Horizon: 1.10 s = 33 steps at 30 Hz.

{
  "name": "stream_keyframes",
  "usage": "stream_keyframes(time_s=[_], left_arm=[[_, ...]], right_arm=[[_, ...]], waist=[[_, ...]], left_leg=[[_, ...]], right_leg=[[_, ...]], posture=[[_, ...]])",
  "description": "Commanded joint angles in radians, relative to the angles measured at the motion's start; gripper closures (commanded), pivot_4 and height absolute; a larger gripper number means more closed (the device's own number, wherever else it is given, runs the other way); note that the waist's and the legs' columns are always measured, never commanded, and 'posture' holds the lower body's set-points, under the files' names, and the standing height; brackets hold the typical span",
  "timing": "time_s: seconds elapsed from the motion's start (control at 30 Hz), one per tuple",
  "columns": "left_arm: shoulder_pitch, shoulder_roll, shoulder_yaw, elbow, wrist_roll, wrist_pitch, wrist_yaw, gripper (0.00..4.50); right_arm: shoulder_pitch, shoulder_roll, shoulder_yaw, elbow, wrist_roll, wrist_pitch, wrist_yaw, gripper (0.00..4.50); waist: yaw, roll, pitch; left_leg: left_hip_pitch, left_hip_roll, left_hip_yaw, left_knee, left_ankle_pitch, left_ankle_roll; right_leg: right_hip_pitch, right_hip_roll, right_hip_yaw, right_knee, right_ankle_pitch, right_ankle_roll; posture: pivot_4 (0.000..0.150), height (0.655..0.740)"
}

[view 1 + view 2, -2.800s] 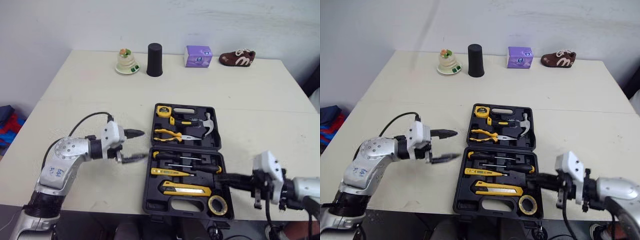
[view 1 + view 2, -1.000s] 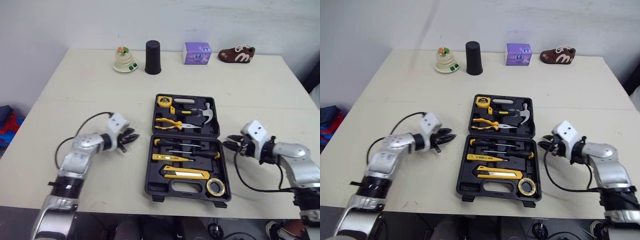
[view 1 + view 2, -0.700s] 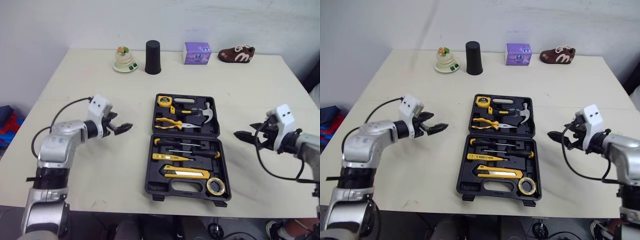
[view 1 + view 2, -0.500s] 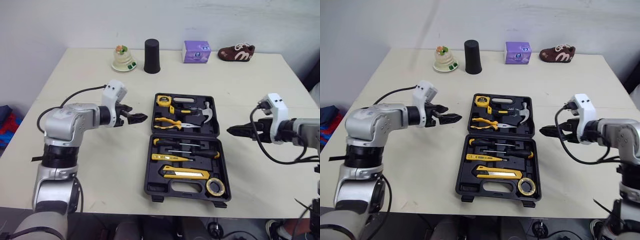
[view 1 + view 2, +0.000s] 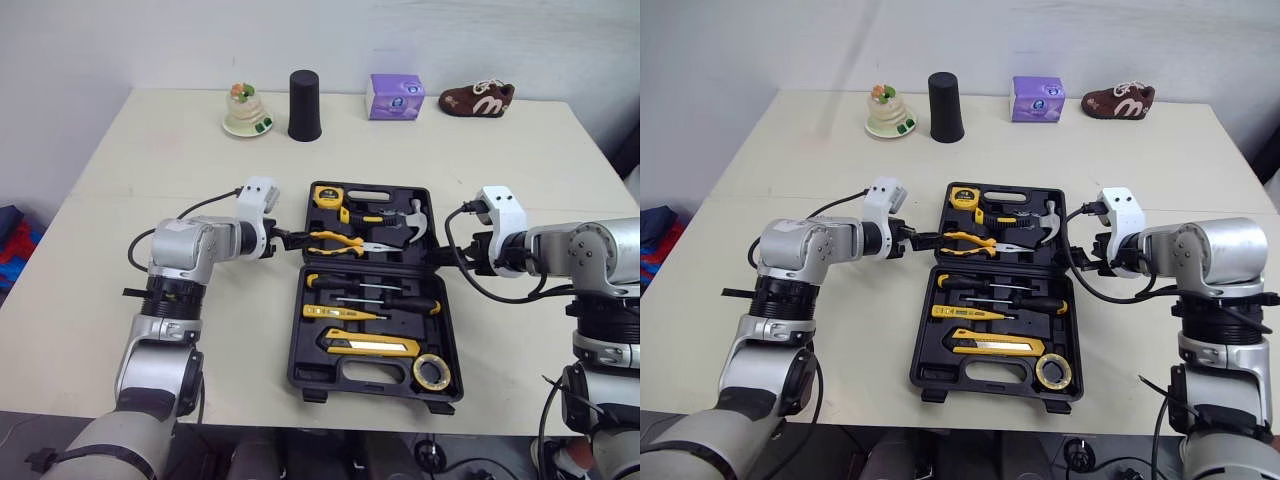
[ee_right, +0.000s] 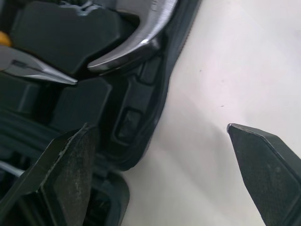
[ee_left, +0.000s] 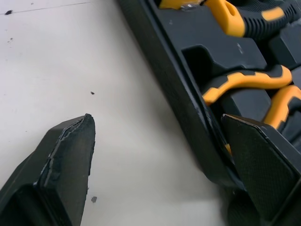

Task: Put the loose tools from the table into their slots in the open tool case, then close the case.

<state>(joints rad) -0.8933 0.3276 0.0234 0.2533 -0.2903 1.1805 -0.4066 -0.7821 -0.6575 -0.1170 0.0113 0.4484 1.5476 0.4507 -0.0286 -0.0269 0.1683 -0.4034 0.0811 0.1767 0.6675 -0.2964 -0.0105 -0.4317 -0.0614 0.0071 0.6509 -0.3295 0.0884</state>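
Tool case [image 5: 297, 345] lies open at the middle of the table [image 5: 150, 150], every slot filled: tape measure [image 5: 326, 195], pliers [image 5: 335, 239] and hammer [image 5: 405, 228] in the far half, screwdrivers [image 5: 370, 315] in the near half. Left gripper [image 5: 290, 240] sits at the far half's left edge, fingers [image 7: 66, 169] apart, one over bare table and one over the rim by the pliers handles. Right gripper [image 5: 442, 257] is spread the same way at the right edge near the hammer head; black fingertips blend into the black case, so contact cannot be told.
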Motion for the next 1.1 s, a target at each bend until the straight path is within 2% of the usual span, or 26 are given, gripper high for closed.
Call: stream_keyframes(time_s=[0.03,0.47,0.57,0.6,0.67,0.77,0.83,0.87,0.9,1.03,1.1], left_arm=[[-0.023,0.005,-0.019,-0.014,0.013,-0.011,0.004,0.02],[-0.09,-0.016,-0.096,0.099,0.07,-0.063,0.006,0.02],[-0.091,-0.013,-0.104,0.112,0.081,-0.071,0.005,0.0],[-0.091,-0.013,-0.104,0.116,0.082,-0.072,0.005,0.53],[-0.092,-0.015,-0.108,0.122,0.086,-0.077,0.004,1.23],[-0.093,-0.022,-0.116,0.131,0.087,-0.079,0.003,2.67],[-0.092,-0.029,-0.121,0.132,0.086,-0.077,0.001,3.51],[-0.092,-0.031,-0.122,0.132,0.087,-0.076,0.001,3.88],[-0.092,-0.034,-0.125,0.13,0.086,-0.076,-0.001,4.07],[-0.101,-0.059,-0.065,0.132,0.074,-0.12,0.042,4.12],[-0.104,-0.074,-0.013,0.124,0.057,-0.202,0.054,4.18]], right_arm=[[-0.031,0.015,-0.017,0.018,-0.025,-0.027,-0.032,0.0],[-0.059,0.055,-0.026,0.132,-0.088,-0.056,-0.105,0.0],[-0.06,0.071,-0.035,0.139,-0.091,-0.042,-0.116,0.8],[-0.059,0.076,-0.037,0.139,-0.09,-0.034,-0.118,1.3],[-0.057,0.09,-0.047,0.142,-0.094,-0.026,-0.127,2.23],[-0.064,0.133,-0.106,0.159,-0.11,-0.021,-0.165,3.79],[-0.07,0.152,-0.137,0.17,-0.114,-0.025,-0.183,4.5],[-0.073,0.158,-0.146,0.173,-0.113,-0.021,-0.189,4.5],[-0.074,0.168,-0.162,0.173,-0.111,-0.017,-0.197,4.5],[-0.082,0.231,-0.244,0.13,-0.094,-0.072,-0.233,4.5],[-0.052,0.235,-0.225,0.069,-0.112,-0.297,-0.215,4.5]], waist=[[-0.001,0.0,0.0],[-0.001,0.0,0.0],[-0.001,0.0,0.0],[0.001,0.0,0.0],[0.001,0.0,0.0],[0.001,0.0,0.0],[0.001,0.0,0.0],[0.001,0.0,0.0],[0.001,0.0,0.0],[0.0,0.0,-0.001],[-0.001,0.0,-0.001]], left_leg=[[0.0,0.0,0.0,0.0,0.0,0.0],[0.0,0.0,0.0,0.0,0.002,-0.002],[0.0,0.0,0.001,0.0,0.003,-0.002],[0.0,0.0,0.0,0.0,0.003,-0.003],[0.0,0.0,0.001,0.0,0.003,-0.003],[0.001,0.0,0.001,0.001,0.003,-0.002],[0.001,-0.001,0.001,0.003,0.004,-0.002],[0.002,-0.001,0.0,0.003,0.004,-0.002],[0.002,-0.001,0.0,0.003,0.004,-0.001],[0.002,-0.001,-0.001,0.003,0.005,-0.002],[0.002,-0.001,-0.001,0.003,0.005,-0.002]], right_leg=[[0.0,0.0,0.0,0.0,0.0,0.0],[-0.001,0.001,0.0,0.002,0.0,0.0],[-0.001,0.001,0.0,0.003,0.0,0.0],[-0.001,0.001,0.0,0.003,0.0,0.0],[0.0,0.001,-0.001,0.003,0.0,0.0],[0.001,0.0,-0.002,0.003,0.0,0.0],[0.002,0.0,-0.002,0.004,0.0,0.0],[0.003,0.0,-0.002,0.005,0.0,0.0],[0.003,0.0,-0.002,0.005,0.0,0.001],[0.003,0.0,-0.001,0.006,0.0,0.001],[0.002,0.0,-0.001,0.006,0.001,0.001]], posture=[[0.15,0.74],[0.15,0.74],[0.15,0.74],[0.15,0.74],[0.15,0.74],[0.15,0.74],[0.15,0.74],[0.15,0.74],[0.15,0.74],[0.15,0.74],[0.15,0.74]])
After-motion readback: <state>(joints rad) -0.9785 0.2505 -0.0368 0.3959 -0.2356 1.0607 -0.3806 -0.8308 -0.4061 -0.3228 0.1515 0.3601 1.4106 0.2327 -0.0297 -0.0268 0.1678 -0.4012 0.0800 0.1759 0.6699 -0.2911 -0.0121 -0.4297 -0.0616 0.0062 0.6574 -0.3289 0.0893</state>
